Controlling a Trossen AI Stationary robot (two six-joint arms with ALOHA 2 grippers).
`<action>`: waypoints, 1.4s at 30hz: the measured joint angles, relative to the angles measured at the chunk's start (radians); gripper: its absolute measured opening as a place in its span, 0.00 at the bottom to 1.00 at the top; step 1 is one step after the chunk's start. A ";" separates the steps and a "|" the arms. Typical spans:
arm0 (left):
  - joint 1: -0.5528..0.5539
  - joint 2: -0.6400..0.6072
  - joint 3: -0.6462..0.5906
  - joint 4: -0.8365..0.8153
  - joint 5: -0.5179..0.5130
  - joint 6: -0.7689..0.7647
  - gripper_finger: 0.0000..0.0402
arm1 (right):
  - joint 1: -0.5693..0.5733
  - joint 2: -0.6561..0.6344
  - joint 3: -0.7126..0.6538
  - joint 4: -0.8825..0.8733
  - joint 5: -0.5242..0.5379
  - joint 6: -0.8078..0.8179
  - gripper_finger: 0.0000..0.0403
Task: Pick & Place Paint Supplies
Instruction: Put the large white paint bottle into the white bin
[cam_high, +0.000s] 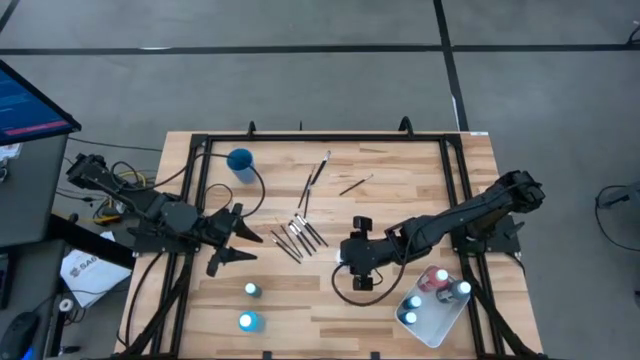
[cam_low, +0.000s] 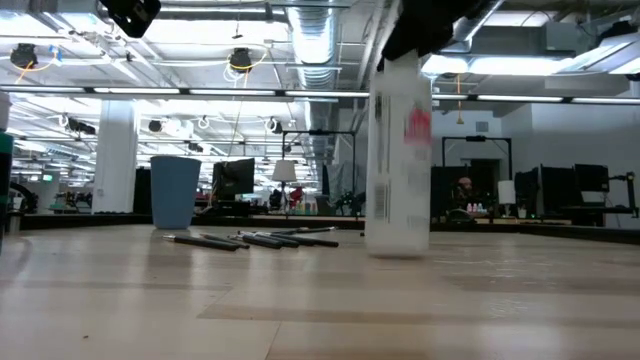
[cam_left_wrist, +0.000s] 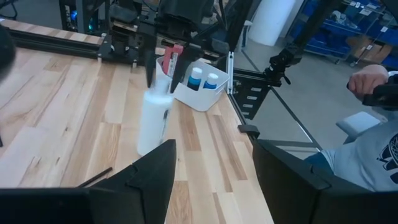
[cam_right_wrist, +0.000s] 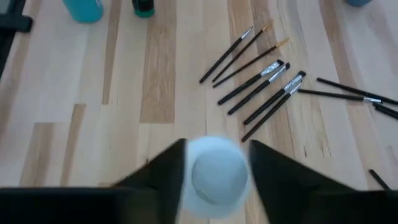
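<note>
While bottles already stand in the white tray (cam_high: 447, 325) at five o'clock, the right gripper (cam_right_wrist: 214, 171) straddles a white paint bottle (cam_left_wrist: 153, 118) at table centre, grip uncertain; brushes (cam_high: 300, 235) and two teal bottles (cam_high: 250, 305) remain.

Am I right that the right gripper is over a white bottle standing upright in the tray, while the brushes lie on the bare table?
Not quite: the white bottle stands on the bare table, apart from the tray, as the left wrist view shows. The right gripper is indeed over it, and the brushes do lie on the table.
</note>
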 joint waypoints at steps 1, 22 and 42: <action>0.000 0.000 0.000 0.000 0.000 0.000 0.51 | 0.000 -0.001 0.000 0.001 0.000 0.002 0.52; 0.001 0.000 0.000 0.002 -0.004 0.000 0.51 | -0.053 0.053 0.002 0.192 -0.026 -0.017 0.64; 0.001 -0.004 0.000 -0.002 -0.018 -0.001 0.51 | -0.022 0.574 0.572 -0.062 -0.236 -0.195 0.65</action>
